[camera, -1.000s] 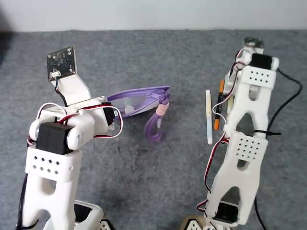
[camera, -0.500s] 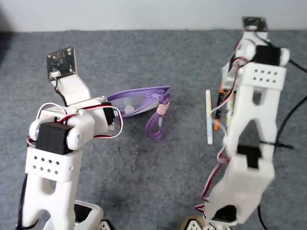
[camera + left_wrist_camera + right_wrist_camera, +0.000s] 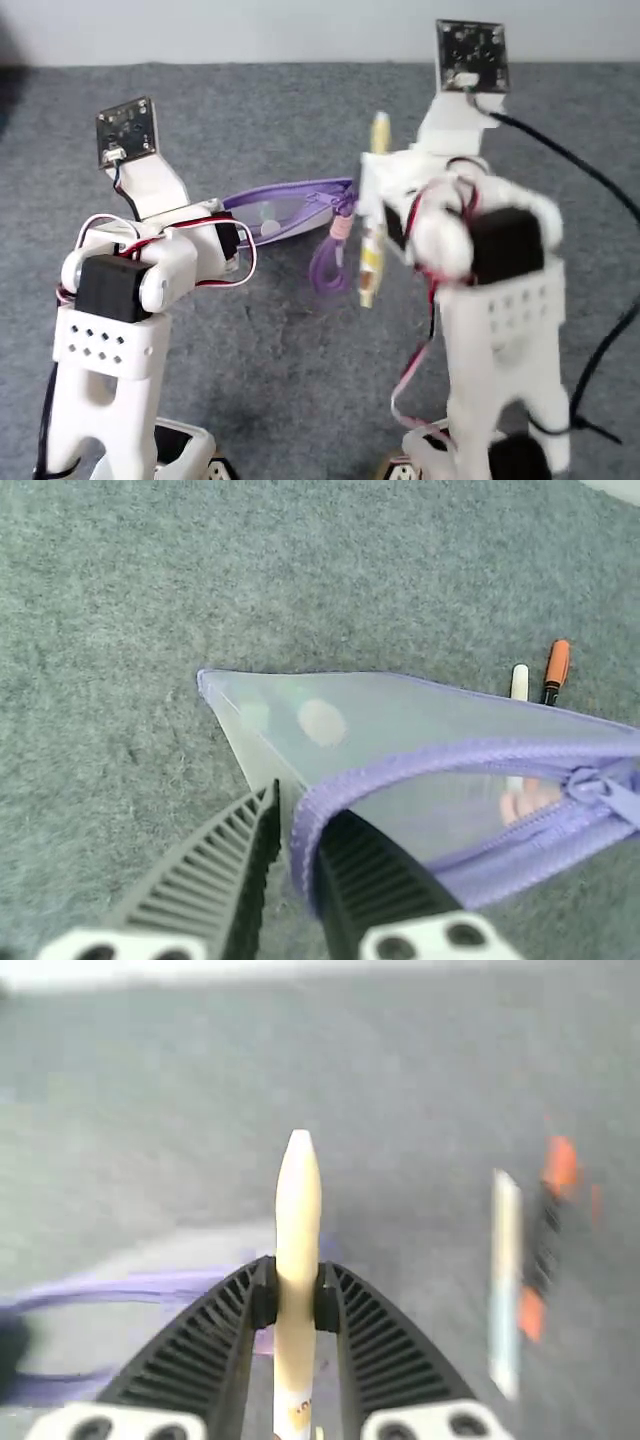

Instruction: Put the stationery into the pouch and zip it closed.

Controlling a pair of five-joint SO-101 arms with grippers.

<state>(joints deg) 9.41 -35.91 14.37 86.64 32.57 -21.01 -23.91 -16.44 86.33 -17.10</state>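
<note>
The pouch (image 3: 290, 212) is held above the grey table (image 3: 300, 110) left of centre, a translucent case with a purple zip. Its left end is pinched in the left gripper (image 3: 298, 825), whose fingers are nearly together on the zip edge. In the left wrist view the two zip edges stand apart along most of the mouth. A purple wrist strap (image 3: 326, 268) loops off the pouch's right end toward the near side. Just right of that end, the right gripper (image 3: 296, 1285) is clamped narrowly on a cream pen (image 3: 371, 245), which runs near to far beside the strap. A white pen (image 3: 505, 1280) and an orange pen (image 3: 548, 1235) lie side by side on the table farther right, well apart from the pouch.
</note>
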